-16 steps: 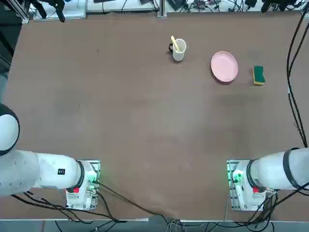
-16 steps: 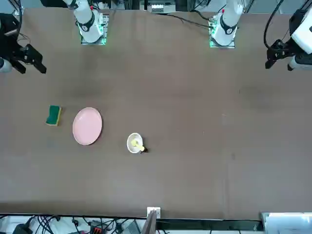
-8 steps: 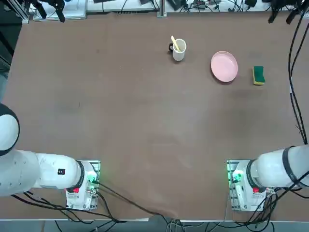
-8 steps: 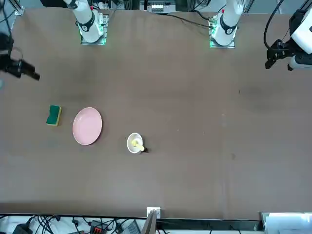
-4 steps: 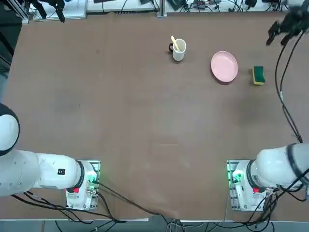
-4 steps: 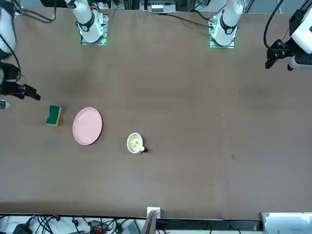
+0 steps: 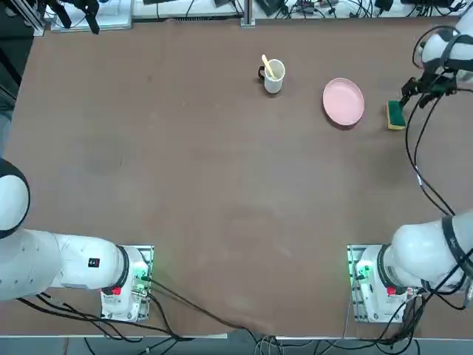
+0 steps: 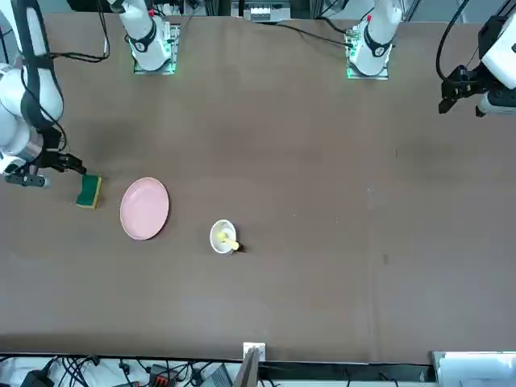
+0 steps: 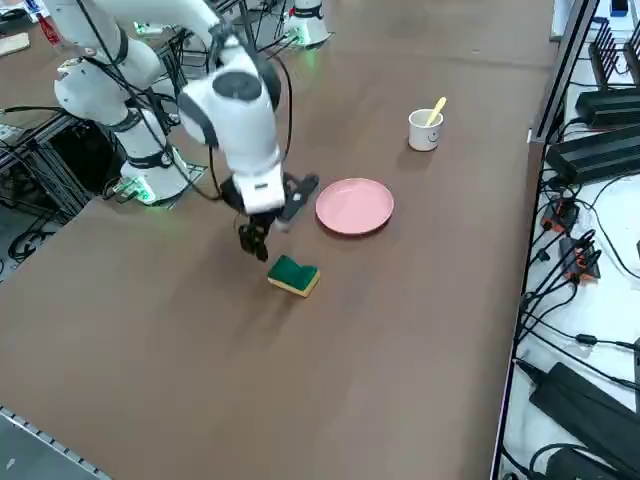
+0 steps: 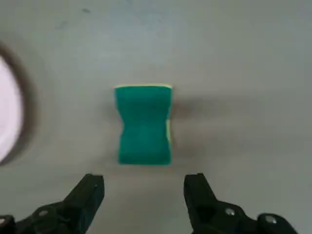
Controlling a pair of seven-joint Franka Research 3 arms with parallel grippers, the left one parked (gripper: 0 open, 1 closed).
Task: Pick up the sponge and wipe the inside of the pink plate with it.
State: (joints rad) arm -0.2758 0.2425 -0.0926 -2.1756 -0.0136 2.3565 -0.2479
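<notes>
right gripper (image 8: pixel 50 171) – beside sponge (image 8: pixel 89 191); pink plate (image 8: pixel 144 208) | white mug (image 8: pixel 223 237) – apart

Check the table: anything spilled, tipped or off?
Nothing stands out. The sponge lies flat beside the pink plate, the white mug stands upright, and the open right gripper hovers by the sponge.

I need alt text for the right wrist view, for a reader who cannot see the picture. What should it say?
The open right hand hovers above a green sponge lying flat on the bare brown table, with its two black fingers apart and touching nothing. Part of the pink plate shows at one edge of the picture, apart from the sponge.
</notes>
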